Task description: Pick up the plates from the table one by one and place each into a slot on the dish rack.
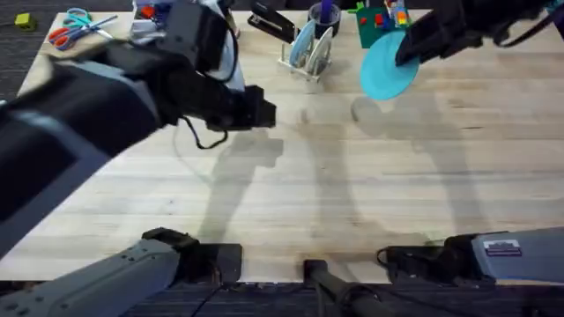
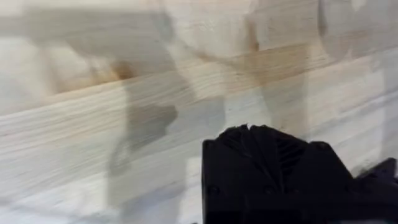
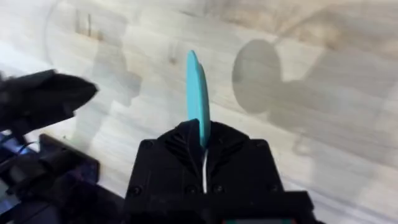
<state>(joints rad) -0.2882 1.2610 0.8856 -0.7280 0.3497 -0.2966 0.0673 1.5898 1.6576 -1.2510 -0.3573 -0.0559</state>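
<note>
Looming dark and blurred under the overhead camera, the left arm hangs over the pale counter (image 1: 291, 194), its tool (image 1: 261, 112) closed together. Right tool (image 1: 408, 48) is clamped on a turquoise plate (image 1: 388, 66), held on edge above the counter (part of its rim hidden). Just beside it, the dish rack (image 1: 310, 51) holds plates upright.

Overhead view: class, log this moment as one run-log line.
right claw: shut on turquoise plate, held above table | dish rack: plates already slotted | left claw: empty, over table
</note>
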